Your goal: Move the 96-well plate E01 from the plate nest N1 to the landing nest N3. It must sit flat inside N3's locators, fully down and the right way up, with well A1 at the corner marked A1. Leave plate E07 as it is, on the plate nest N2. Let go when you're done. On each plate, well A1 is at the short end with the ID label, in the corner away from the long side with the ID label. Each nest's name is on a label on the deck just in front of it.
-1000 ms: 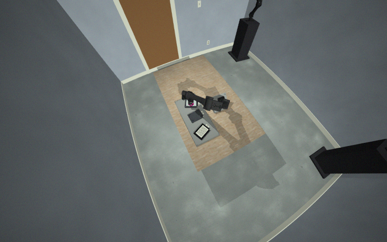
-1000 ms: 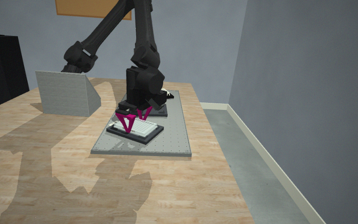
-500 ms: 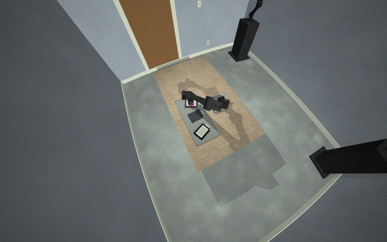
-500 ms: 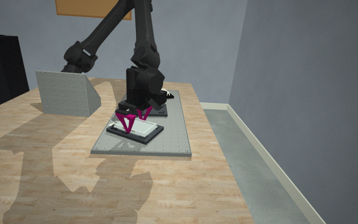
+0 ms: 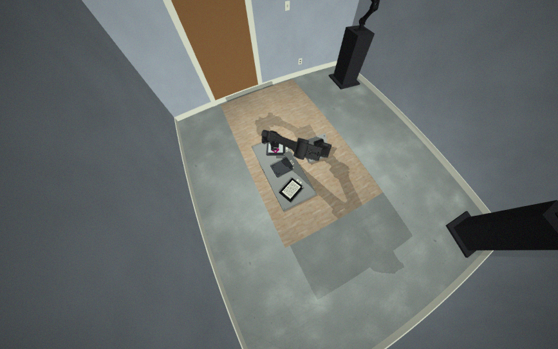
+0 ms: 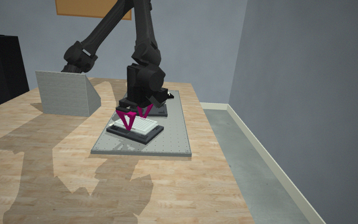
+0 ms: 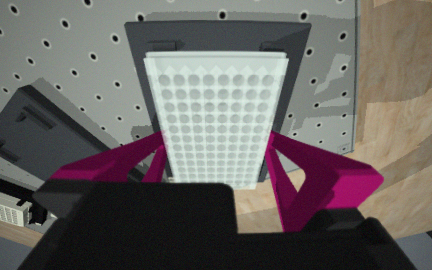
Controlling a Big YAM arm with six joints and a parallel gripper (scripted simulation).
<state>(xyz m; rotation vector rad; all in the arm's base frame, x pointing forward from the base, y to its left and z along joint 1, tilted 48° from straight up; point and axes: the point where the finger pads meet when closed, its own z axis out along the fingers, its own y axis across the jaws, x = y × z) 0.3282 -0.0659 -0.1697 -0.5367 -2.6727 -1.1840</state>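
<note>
The hand [image 7: 216,157] grips the white well plate [image 7: 215,115] by its long sides, pink fingers pressed against it. The plate sits over its dark nest [image 6: 152,132] on the grey pegboard surface [image 6: 174,139].

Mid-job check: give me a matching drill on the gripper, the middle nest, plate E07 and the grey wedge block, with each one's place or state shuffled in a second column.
Things:
1. gripper
2. middle nest
3. plate E07
4. grey wedge block

Places or states:
a. on the wooden table, off the perforated deck
b. shut on plate E01, one magenta finger on each long side
c. bare, no plate in it
d. seated on the end nest away from the gripper

Pairs: 1-b, 2-c, 3-d, 4-a
</note>
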